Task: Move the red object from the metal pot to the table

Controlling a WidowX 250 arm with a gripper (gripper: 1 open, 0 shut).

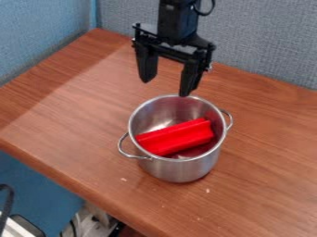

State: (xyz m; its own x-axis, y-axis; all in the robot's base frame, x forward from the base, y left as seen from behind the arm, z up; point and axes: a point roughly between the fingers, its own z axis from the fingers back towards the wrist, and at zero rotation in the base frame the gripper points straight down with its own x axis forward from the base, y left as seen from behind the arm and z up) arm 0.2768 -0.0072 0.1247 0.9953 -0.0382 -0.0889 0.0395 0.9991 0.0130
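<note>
Nearest the viewer, a steel pot (181,139) stands on a wood table (62,97), with a red block (180,137) lying slantwise inside, below and just in front of the pincer (170,80). The pincer hangs above the pot's far rim, released, fingers spread and pointing down. To grasp well, it should centre over the block, straddle its narrow width, and clear the rim while lowering.

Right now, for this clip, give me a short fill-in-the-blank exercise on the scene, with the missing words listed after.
1. The red object lies inside the ____.
2. The end effector hangs above the metal pot with its jaws ____.
3. The pot stands on a ____ table.
4. The end effector is holding ____.

Missing words: pot; open; wooden; nothing
</note>
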